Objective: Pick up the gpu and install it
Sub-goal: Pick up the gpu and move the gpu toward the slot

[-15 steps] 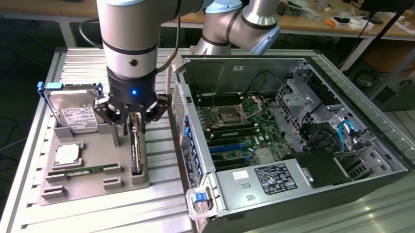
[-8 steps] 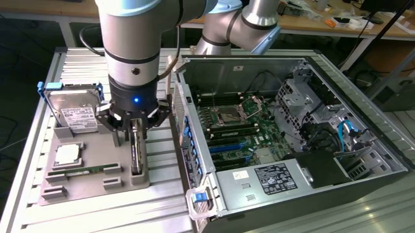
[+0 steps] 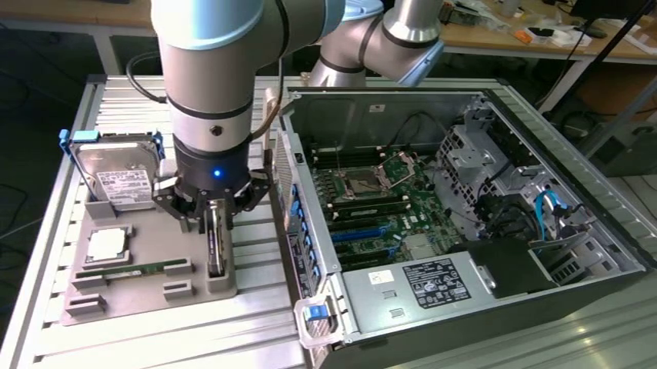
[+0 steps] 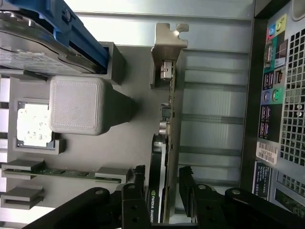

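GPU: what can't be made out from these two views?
gpu faces: edge-on in the wrist view; in the exterior view the tool covers its upper part.
gpu's bottom edge: sunk in the grey holder, both views.
Motherboard slots: exterior view, too small to tell which is free.
Hard drive: cut off by the wrist view's edge.

gpu (image 4: 169,119): we are seeing it standing on edge in the grey holder (image 4: 133,71).
gripper (image 4: 162,171): it is standing open, one finger flanking each face of the gpu.
computer case (image 4: 281,95): it is sitting near the gpu, apart from it.
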Controlling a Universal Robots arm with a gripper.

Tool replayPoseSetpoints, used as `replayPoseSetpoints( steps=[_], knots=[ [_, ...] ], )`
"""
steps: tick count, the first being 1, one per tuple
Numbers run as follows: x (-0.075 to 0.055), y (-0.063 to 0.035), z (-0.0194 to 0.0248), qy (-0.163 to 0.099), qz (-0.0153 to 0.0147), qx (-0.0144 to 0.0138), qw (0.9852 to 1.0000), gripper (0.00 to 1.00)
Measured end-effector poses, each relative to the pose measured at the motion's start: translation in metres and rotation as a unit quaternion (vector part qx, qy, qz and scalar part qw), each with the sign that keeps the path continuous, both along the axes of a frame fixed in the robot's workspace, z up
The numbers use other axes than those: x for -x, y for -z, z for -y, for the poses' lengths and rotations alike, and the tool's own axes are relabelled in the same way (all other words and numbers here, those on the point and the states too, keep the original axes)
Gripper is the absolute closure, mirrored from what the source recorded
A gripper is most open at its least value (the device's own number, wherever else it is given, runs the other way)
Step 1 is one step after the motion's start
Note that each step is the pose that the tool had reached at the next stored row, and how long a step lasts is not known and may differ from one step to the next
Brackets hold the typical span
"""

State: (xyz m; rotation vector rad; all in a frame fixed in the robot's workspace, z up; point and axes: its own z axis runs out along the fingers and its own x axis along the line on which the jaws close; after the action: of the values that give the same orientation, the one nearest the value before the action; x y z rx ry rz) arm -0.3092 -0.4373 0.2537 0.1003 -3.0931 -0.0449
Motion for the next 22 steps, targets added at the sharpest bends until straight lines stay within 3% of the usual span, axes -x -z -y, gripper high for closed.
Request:
replayPoseSetpoints(
  steps=[6,12,13,15,22],
  knots=[
    [0.0023,0.0093,0.0001,-0.002,0.0000,0.0000,1.0000,0.58],
    [0.0023,0.0099,0.0000,-0.003,0.0000,0.0000,1.0000,0.58],
    [0.0023,0.0099,0.0000,-0.003,-0.0001,0.0001,1.0000,0.60],
    [0.0023,0.0100,0.0000,-0.003,0.0000,0.0000,1.0000,0.72],
    [0.0023,0.0100,0.0000,-0.003,0.0000,0.0001,1.0000,0.73]
  ],
)
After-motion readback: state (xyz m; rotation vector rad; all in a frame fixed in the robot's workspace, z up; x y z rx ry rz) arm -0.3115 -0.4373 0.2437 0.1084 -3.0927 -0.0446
